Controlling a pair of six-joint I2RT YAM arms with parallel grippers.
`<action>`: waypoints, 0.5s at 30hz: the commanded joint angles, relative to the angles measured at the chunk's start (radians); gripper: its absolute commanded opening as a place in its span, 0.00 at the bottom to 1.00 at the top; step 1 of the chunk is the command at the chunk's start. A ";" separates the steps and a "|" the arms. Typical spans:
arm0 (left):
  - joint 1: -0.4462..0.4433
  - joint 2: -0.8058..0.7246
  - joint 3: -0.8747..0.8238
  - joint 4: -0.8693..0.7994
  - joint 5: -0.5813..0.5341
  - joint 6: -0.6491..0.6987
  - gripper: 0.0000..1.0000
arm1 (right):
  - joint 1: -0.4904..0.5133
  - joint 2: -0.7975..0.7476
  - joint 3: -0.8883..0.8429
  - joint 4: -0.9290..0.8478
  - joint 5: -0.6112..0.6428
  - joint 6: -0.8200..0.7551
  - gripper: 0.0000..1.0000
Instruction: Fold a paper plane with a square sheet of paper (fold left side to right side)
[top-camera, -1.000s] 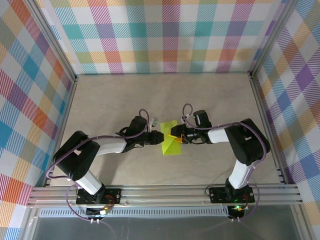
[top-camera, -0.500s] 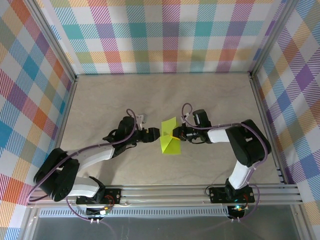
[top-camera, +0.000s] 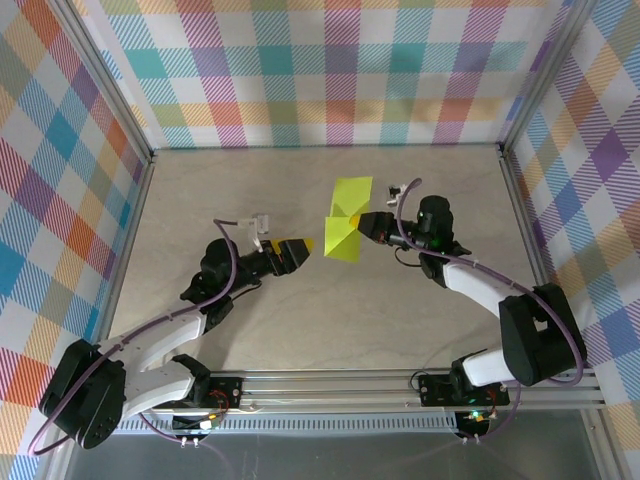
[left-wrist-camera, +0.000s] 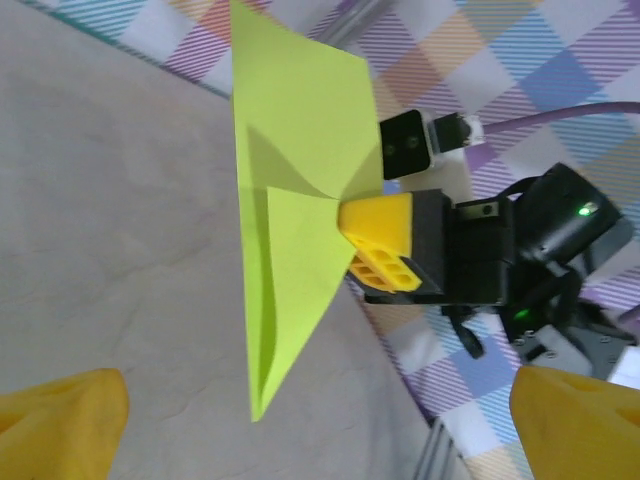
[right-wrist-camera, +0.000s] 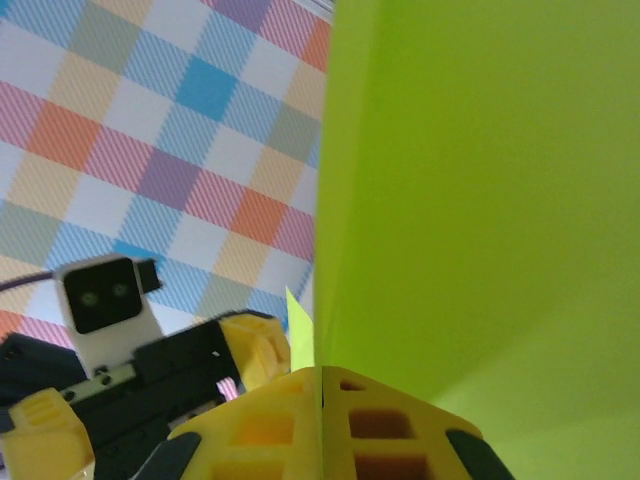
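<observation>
1. The right pincer is clenched on the folded sheet of paper near its crease, probably to keep the layers pressed together.
2. The sheet stands upright just left of it, seemingly clear of the desk.
3. Beyond the sheet, the left pincer is released and empty.

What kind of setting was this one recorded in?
Probably a lab robot cell: plaid-patterned walls on an aluminium frame enclose a table, where the right gripper pinches a folded lime paper sheet.
</observation>
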 joint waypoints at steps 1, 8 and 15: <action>-0.007 0.051 0.028 0.179 0.068 -0.072 0.96 | 0.007 -0.012 0.013 0.182 -0.006 0.155 0.00; -0.051 0.188 0.085 0.277 0.087 -0.096 0.93 | 0.027 -0.019 0.016 0.212 0.007 0.235 0.00; -0.081 0.270 0.147 0.321 0.094 -0.101 0.81 | 0.050 -0.007 -0.002 0.234 0.031 0.267 0.00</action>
